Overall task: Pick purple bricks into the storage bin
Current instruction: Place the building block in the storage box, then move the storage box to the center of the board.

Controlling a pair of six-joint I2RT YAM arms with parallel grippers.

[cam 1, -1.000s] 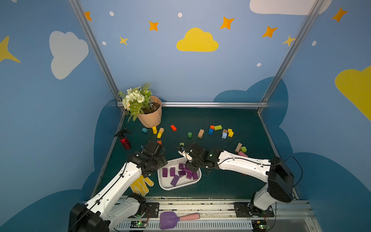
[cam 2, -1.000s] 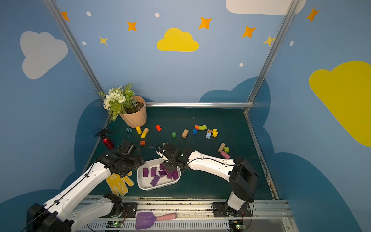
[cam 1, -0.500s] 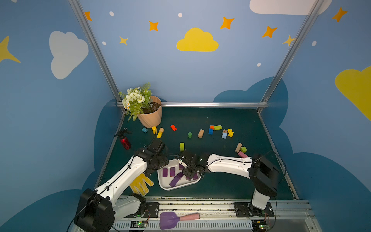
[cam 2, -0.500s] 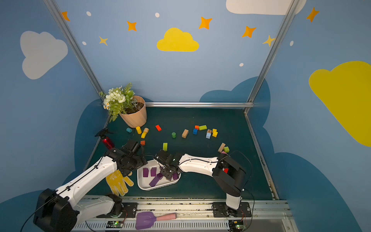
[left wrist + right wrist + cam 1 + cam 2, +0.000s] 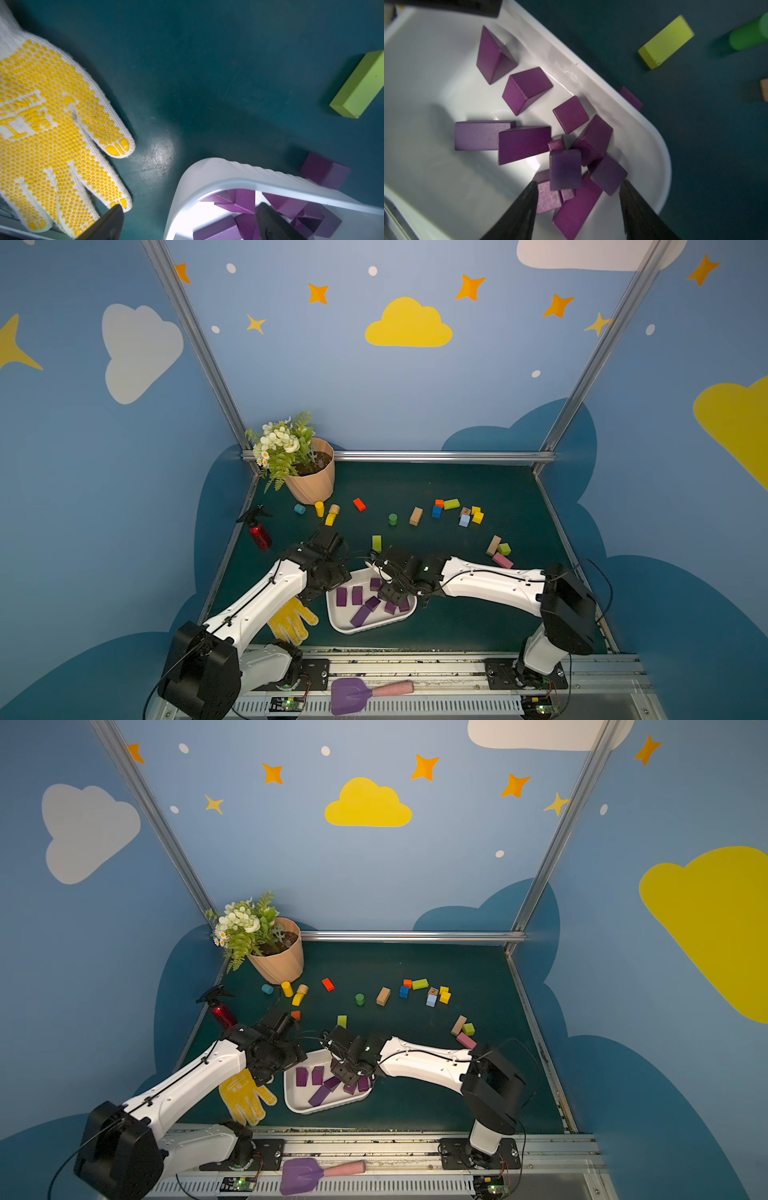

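Note:
The storage bin (image 5: 365, 628) (image 5: 320, 1108) is a shallow white tray at the front middle of the green table, holding several purple bricks (image 5: 341, 596) (image 5: 301, 1076) (image 5: 525, 89). My right gripper (image 5: 390, 593) (image 5: 347, 1075) (image 5: 578, 182) hangs open over the bin's right end. A blurred purple brick (image 5: 565, 169) sits loose on the pile just past its tips, touching neither finger. One more purple brick (image 5: 324, 170) (image 5: 631, 97) lies on the table against the bin's far wall (image 5: 633, 128). My left gripper (image 5: 330, 587) (image 5: 278, 1069) (image 5: 190, 209) stands open and empty, straddling the bin's left rim (image 5: 228, 182).
A yellow-dotted glove (image 5: 291, 620) (image 5: 52, 124) lies left of the bin. A lime block (image 5: 377, 543) (image 5: 361, 85) (image 5: 666, 41) stands just behind it. Farther back are coloured blocks, a red spray bottle (image 5: 258, 531) and a flowerpot (image 5: 311, 485). A pink block (image 5: 502, 560) lies at the right.
My right gripper came forward from the bin's back edge to over the pile and opened, letting go of a purple brick. My left arm shifted slightly toward the bin.

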